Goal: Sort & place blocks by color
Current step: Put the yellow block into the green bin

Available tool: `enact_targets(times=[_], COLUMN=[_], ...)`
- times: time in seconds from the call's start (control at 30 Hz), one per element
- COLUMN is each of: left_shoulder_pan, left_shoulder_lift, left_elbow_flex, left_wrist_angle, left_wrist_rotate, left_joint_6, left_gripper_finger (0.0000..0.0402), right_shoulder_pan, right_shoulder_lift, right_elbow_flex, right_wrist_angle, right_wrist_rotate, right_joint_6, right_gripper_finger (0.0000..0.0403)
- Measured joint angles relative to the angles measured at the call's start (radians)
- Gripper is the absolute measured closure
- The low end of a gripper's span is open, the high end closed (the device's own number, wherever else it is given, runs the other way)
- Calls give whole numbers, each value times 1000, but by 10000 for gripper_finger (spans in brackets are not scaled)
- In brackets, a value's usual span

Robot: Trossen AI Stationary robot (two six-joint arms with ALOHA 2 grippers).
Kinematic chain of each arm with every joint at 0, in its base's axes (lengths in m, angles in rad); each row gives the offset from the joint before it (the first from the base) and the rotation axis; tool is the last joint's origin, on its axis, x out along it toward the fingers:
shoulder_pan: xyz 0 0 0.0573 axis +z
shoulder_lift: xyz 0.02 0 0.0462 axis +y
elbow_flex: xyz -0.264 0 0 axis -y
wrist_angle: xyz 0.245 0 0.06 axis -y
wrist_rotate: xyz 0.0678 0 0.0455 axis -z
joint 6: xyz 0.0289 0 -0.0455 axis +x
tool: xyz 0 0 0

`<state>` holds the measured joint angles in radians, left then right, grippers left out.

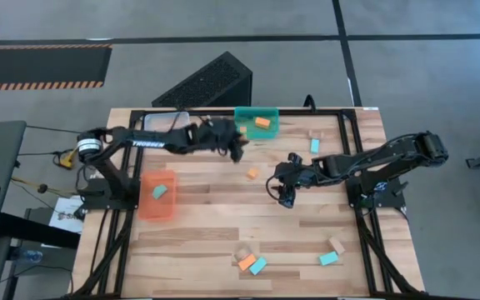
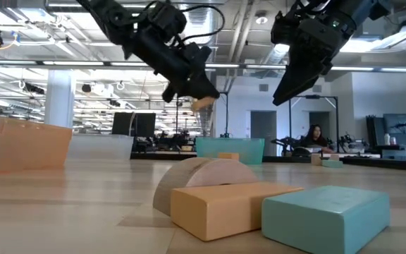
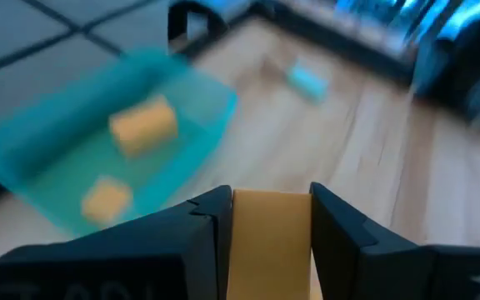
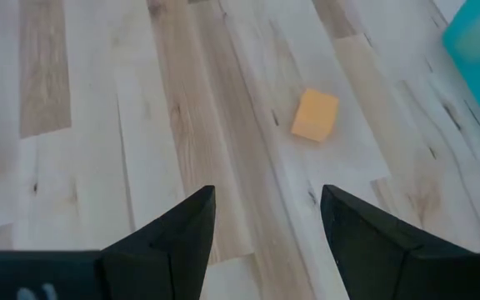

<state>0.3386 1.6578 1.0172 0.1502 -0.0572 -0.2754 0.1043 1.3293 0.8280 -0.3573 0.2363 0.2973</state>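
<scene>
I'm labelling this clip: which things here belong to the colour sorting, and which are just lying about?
Belong to the job:
- left gripper, shut on a tan block
- orange block on the table
- teal bin, orange bin, clear bin
- right gripper, open

Lying about:
- black grille behind the table

Even, bright light is falling on the desk in the high view, and the arms are casting only soft, faint shadows. In the low view, rows of ceiling lamps are glaring behind the arms, which are showing as dark shapes against them; the near blocks are looking sharp. The left wrist view is smearing heavily with blur, so the teal bin is losing its edges. The right wrist view is staying sharp, and the orange block is throwing a slight shadow.
</scene>
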Motion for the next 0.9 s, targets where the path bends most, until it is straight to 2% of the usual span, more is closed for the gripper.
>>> enact_targets(times=[0.1, 0.23, 0.5, 0.73, 0.8, 0.9], left_shoulder_pan=[75, 152, 223, 236, 234, 231], left_shoulder_lift=[22, 89, 348, 519, 544, 561], left_elbow_flex=[17, 135, 434, 597, 628, 651], left_wrist_angle=[100, 95, -68, -153, -181, -194], left_wrist_rotate=[19, 38, 82, 136, 138, 138], left_joint_6=[-12, 4, 55, 49, 50, 51], left_gripper_finger=[314, 314, 314, 314, 299, 253], right_shoulder_pan=[0, -3, -15, -15, -15, -15], right_shoulder_lift=[0, 0, 0, 0, 0, 0], right_elbow_flex=[0, 0, 0, 0, 0, 0], right_wrist_angle=[0, 10, 22, 12, -2, -16], right_wrist_rotate=[0, 1, 2, 1, 1, 1], right_joint_6=[-4, -15, -17, -19, -21, -21], right_gripper_finger=[163, 163, 163, 163, 163, 163])
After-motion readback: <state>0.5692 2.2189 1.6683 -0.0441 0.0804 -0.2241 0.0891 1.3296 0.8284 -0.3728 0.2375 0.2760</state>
